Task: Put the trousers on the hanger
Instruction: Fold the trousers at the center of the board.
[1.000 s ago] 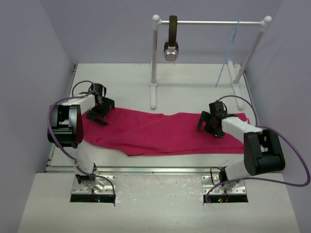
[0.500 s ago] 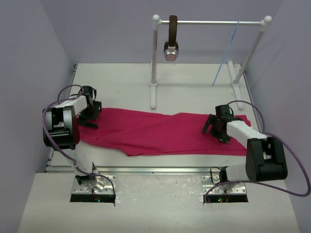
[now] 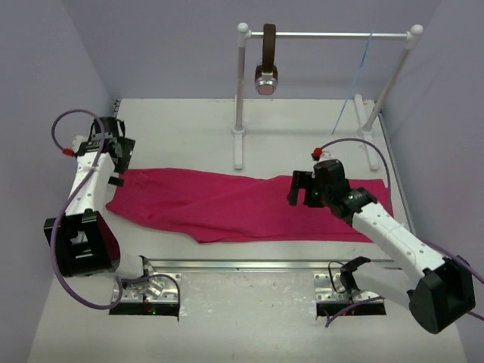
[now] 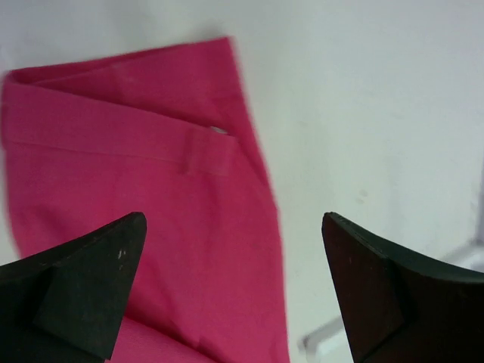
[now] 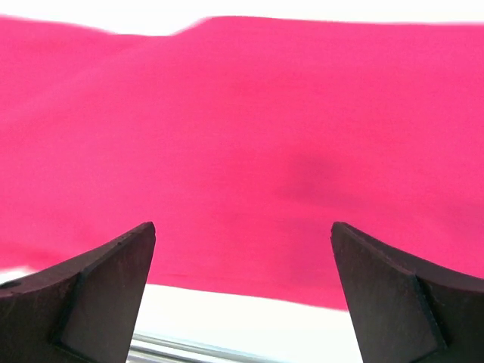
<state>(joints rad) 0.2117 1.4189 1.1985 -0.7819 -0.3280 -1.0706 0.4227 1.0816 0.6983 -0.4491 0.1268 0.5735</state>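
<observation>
The magenta-pink trousers [image 3: 242,204] lie flat across the middle of the table, also covering the left part of the left wrist view [image 4: 136,189] and filling the right wrist view [image 5: 242,144]. The pale blue hanger [image 3: 355,87] hangs from the right part of the white rail. My left gripper [image 3: 115,162] is open, above the trousers' left end [image 4: 234,219]. My right gripper [image 3: 301,193] is open, above the right half of the trousers [image 5: 242,227]. Neither gripper holds anything.
A white clothes rail [image 3: 329,34] on two posts stands at the back. A pair of brown and silver headphones hangs from its left part. The rail's feet [image 3: 238,147] stand just behind the trousers. A metal strip [image 3: 265,265] runs along the near edge.
</observation>
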